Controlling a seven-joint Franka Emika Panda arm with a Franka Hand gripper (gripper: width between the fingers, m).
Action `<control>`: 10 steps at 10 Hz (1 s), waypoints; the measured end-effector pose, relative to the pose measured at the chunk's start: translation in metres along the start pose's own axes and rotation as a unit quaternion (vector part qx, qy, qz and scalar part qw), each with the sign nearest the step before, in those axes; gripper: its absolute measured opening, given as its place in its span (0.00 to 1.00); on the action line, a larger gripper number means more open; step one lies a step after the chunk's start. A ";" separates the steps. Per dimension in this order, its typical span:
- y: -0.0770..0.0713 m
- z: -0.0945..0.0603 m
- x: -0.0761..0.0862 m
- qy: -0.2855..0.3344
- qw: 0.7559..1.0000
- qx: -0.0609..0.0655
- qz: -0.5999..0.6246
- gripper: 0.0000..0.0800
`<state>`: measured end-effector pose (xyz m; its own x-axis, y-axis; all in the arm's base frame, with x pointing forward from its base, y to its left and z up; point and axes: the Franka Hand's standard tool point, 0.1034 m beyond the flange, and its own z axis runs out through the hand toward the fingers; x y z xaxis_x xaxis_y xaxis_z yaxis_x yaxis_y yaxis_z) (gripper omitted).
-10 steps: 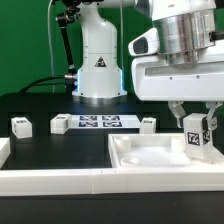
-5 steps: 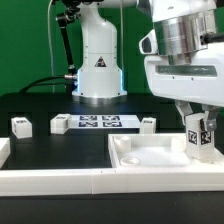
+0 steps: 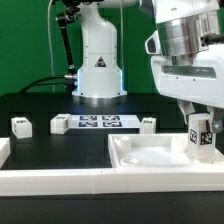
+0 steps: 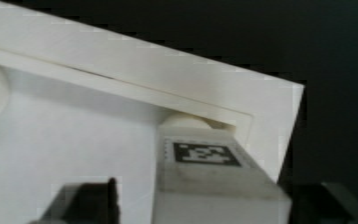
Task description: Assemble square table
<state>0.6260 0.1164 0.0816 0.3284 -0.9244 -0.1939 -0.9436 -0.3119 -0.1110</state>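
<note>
Pincer (image 4: pixel 197 200) released, fingers (image 4: pixel 91 200) astride upright leg (image 4: pixel 206 160); leg foot hidden at slab (image 4: pixel 87 120) corner.

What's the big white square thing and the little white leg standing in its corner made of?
Square tabletop: looks like white plastic, smooth with a faint sheen; its raised rim looks moulded in one piece. Leg: probably the same white plastic, duller, with a black-and-white printed tag, maybe a paper sticker.

One square tabletop (image 3: pixel 150 158) is counted. Four legs are counted, from the exterior view's left: the first leg (image 3: pixel 19 125), the second leg (image 3: pixel 59 125), the third leg (image 3: pixel 148 123), the fourth leg (image 3: pixel 201 136). One marker board (image 3: pixel 98 122) is counted.
</note>
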 end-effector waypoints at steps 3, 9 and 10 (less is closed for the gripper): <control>0.000 0.000 0.004 0.002 0.991 0.001 -0.131 0.80; 0.001 0.001 -0.002 0.013 0.914 -0.026 -0.405 0.81; -0.001 -0.002 -0.002 0.017 0.885 -0.034 -0.464 0.81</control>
<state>0.6265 0.1187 0.0839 0.9627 -0.2697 -0.0195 -0.2696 -0.9515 -0.1483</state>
